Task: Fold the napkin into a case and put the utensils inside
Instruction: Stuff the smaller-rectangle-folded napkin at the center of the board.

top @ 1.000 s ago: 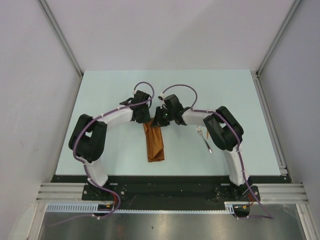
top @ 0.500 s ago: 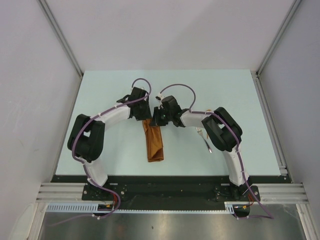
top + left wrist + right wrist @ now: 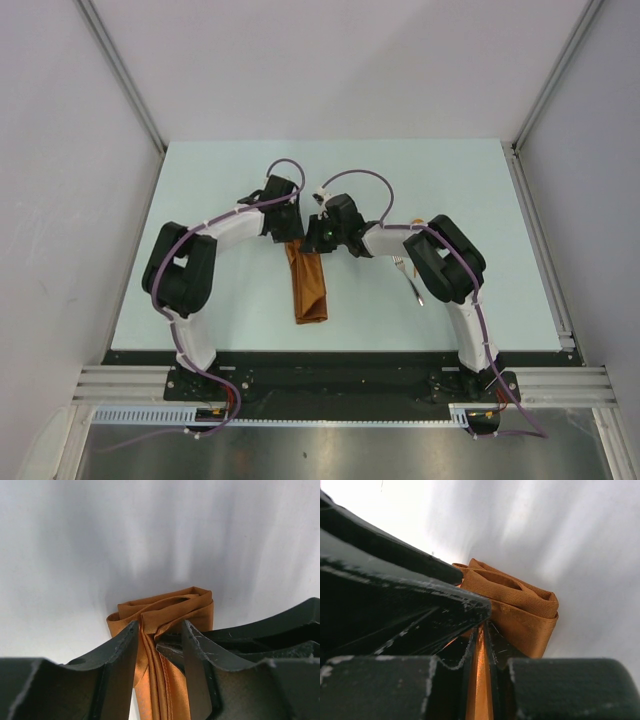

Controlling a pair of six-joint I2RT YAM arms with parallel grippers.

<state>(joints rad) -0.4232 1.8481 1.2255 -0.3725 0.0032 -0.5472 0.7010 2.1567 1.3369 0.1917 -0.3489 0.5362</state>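
Case [image 3: 309, 288] end pinched by right claw [image 3: 481, 630]; both arms bent inward.

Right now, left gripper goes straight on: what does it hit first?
The napkin: its folded end lies ahead of the left gripper, partly between the jaws. Table beyond, depth unclear.

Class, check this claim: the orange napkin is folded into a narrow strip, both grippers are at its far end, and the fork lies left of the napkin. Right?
No: the fork lies right of the napkin, beside the right arm; the top external view shows it. The rest holds.
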